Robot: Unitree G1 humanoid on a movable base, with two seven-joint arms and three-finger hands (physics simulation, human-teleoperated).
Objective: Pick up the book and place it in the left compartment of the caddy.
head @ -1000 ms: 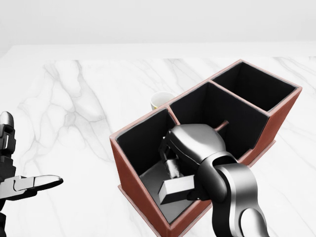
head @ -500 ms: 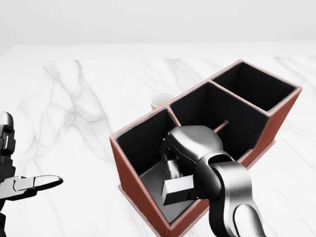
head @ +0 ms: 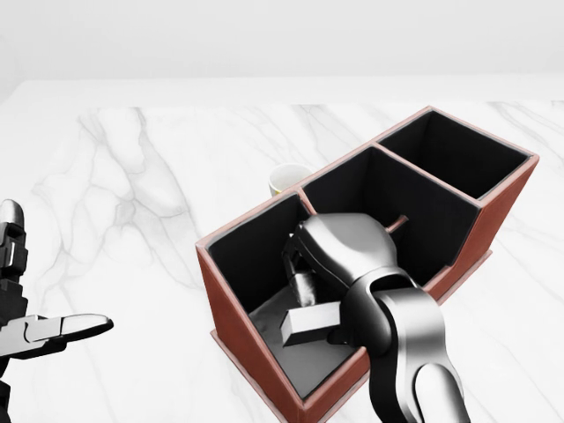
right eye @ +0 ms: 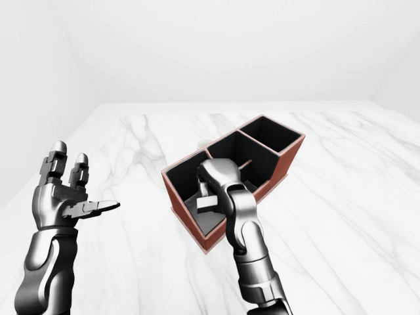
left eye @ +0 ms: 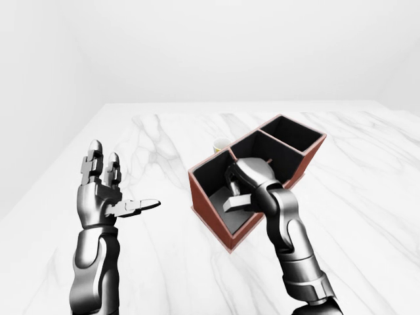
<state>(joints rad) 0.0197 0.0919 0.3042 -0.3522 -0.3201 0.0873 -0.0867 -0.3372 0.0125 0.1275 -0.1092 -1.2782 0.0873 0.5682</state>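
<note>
R hand [head: 339, 264] sits low-centre in head view, inside caddy [head: 231, 304] left compartment; fingers look curled on grey book [head: 310, 324], which lies tilted near the floor. Let go gently, lift straight up w/o catching divider. L hand [left eye: 105, 197] spread open, holding nothing, frame left

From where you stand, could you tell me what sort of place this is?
Probably a simulated tabletop workspace: a white marble counter, bare pale walls, and only a red three-compartment caddy with a small cup beside it.
</note>
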